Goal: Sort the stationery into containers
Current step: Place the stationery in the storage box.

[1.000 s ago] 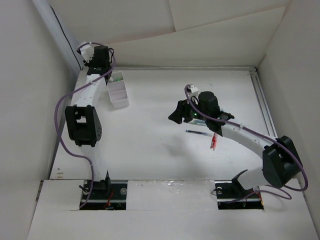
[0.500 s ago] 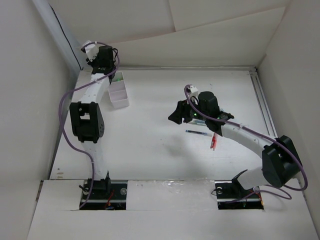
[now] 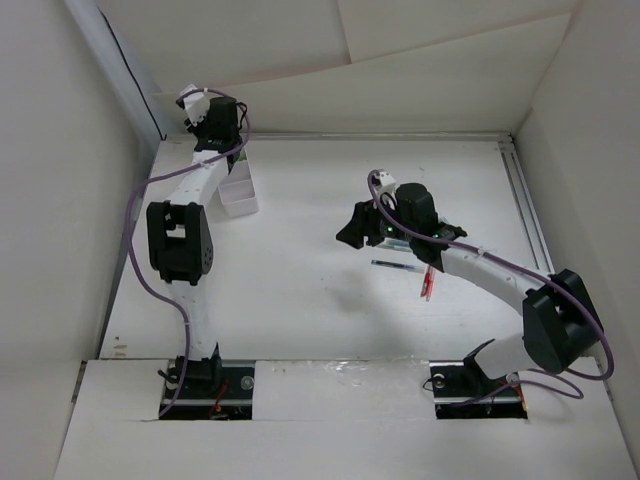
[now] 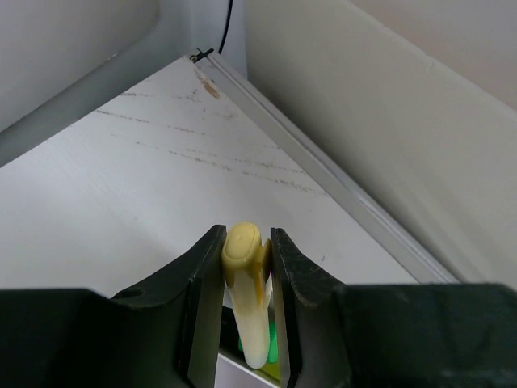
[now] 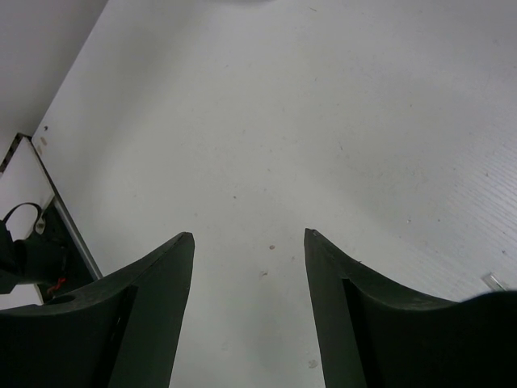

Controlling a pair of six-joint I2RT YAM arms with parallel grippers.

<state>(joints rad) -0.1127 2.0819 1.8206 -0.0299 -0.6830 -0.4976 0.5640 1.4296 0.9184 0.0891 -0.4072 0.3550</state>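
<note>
My left gripper [image 4: 246, 242] is shut on a yellow piece [image 4: 245, 283] and holds it upright over the far end of the white box [image 3: 238, 196] at the table's far left. In the top view this gripper [image 3: 216, 126] covers the box's far compartment. A green piece [image 4: 275, 347] lies in the box just under the yellow piece. My right gripper [image 5: 249, 242] is open and empty above bare table; in the top view it [image 3: 355, 228] hangs mid-table. A dark blue pen [image 3: 392, 266] and a red pen [image 3: 428, 285] lie beside and under the right arm.
A metal rail [image 4: 323, 174] runs along the back wall close behind the left gripper. Side walls stand close on the left. Another rail [image 3: 528, 215] runs along the table's right edge.
The left gripper has moved further back and to the right, over the box's far end, still holding the yellow piece. The right arm has not moved.
</note>
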